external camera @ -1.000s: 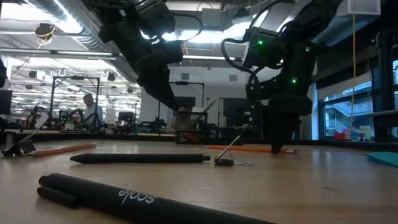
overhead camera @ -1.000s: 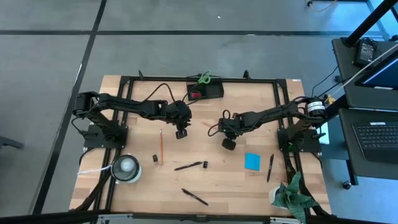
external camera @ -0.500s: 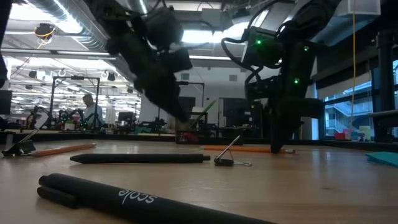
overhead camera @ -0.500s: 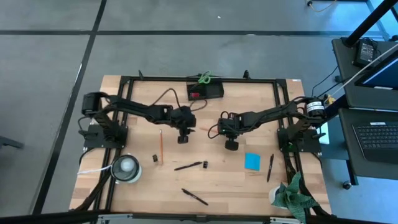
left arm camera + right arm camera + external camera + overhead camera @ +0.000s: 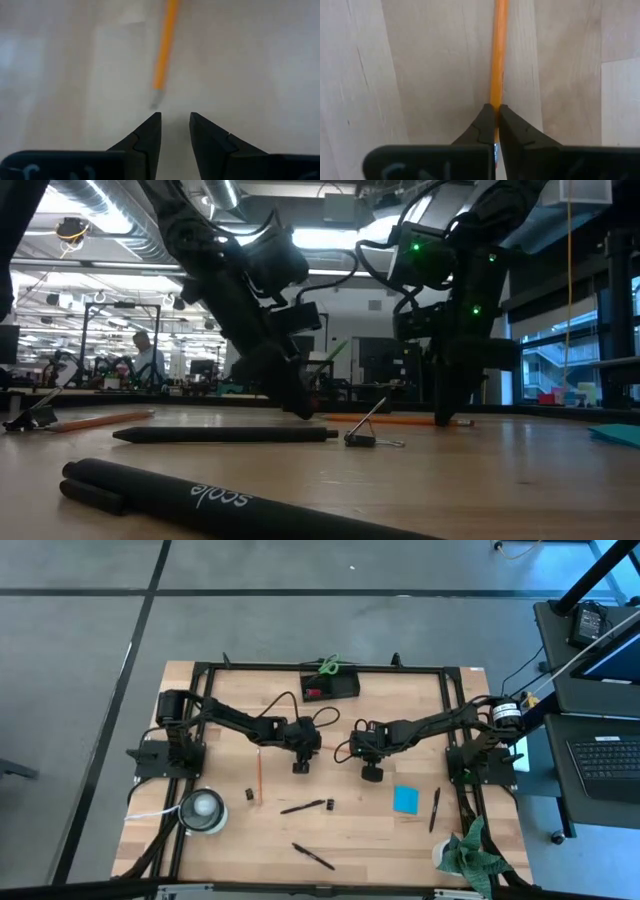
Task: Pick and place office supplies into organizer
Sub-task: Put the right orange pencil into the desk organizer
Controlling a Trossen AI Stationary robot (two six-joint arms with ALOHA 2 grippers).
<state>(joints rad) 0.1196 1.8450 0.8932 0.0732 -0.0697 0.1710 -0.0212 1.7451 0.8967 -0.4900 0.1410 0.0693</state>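
Right claw [image 5: 495, 112] is down at the bench [image 5: 370, 825] middle, pinched shut on an orange pencil [image 5: 498, 55] lying flat on the wood. Left claw [image 5: 175, 120] stands beside it, fingers slightly parted and holding nothing, near the pencil's tip. The organizer [image 5: 331, 686] sits against the far edge.

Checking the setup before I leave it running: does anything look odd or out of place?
The right gripper is shut on a pencil lying flat, while the open left gripper points at a pencil tip, seemingly the same one. Both arms crowd one item.
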